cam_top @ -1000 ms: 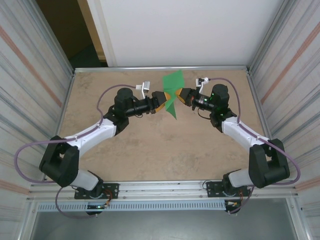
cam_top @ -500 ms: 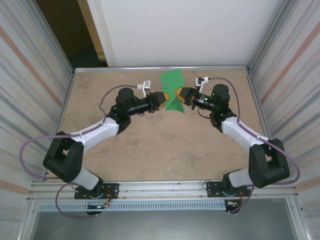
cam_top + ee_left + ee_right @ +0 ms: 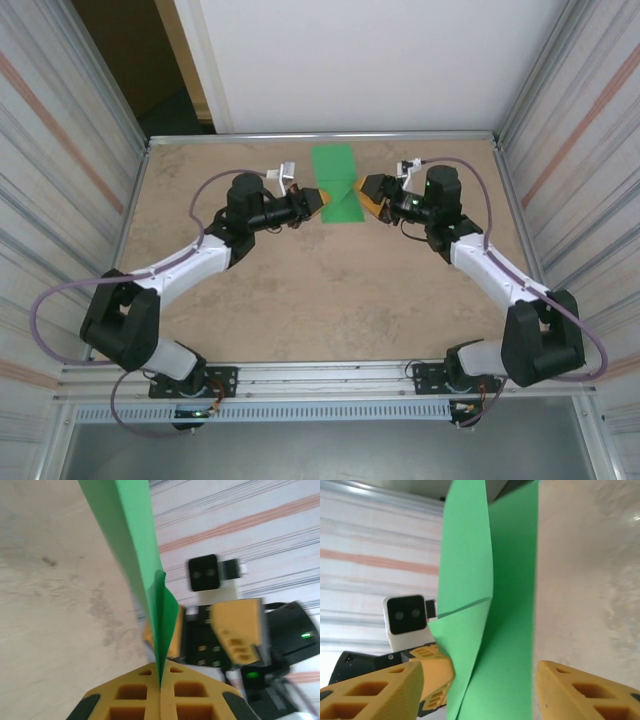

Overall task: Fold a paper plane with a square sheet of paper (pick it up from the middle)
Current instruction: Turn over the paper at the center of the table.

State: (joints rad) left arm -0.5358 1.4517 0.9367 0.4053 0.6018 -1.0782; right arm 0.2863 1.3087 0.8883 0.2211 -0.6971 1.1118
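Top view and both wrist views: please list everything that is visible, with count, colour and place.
paper: 1, green, creased, held over the far middle of the table
table: 1, beige, mottled, across the middle
side walls: 2, ribbed grey, left and right
back panel: 1, white, far side
left gripper: 1, orange fingers, shut on the paper
right gripper: 1, orange fingers, open, paper between its fingers

I have open tabletop [image 3: 330,300] on the near side of both arms. Farther back, the green sheet of paper [image 3: 337,185] stands between the left gripper [image 3: 317,203] and right gripper [image 3: 369,194].
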